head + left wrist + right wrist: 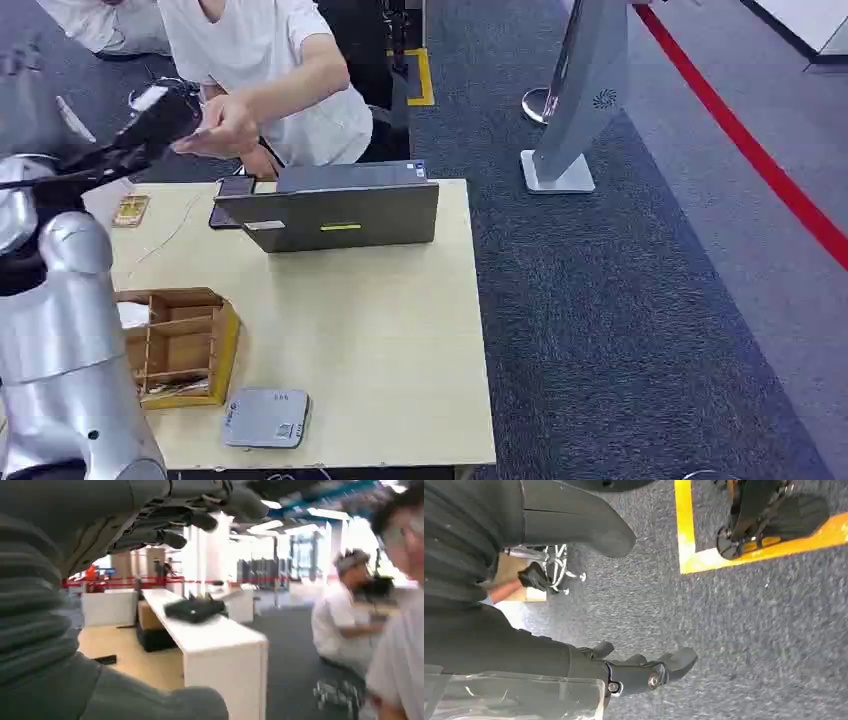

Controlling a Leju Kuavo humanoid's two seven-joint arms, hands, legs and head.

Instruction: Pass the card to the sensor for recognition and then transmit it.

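Observation:
My left arm reaches up and forward over the table's far left corner. The hand of a person in white (pixel 226 126) is at the dark camera mount on its wrist. In the left wrist view the left hand (pixel 165 525) has its fingers spread well away from the thumb (pixel 150 700), with nothing between them. I cannot make out the card in any view. The grey flat sensor (pixel 265 418) lies at the table's near edge. My right hand (pixel 644 672) hangs over the carpet, fingers apart, holding nothing.
A wooden divided box (pixel 180 345) stands at the table's near left, beside the sensor. An open grey laptop (pixel 340 215) and a dark phone (pixel 230 195) lie at the far edge, with a small yellowish pad (pixel 130 210) to the left. A grey kiosk stand (pixel 580 100) stands on the carpet right of the table.

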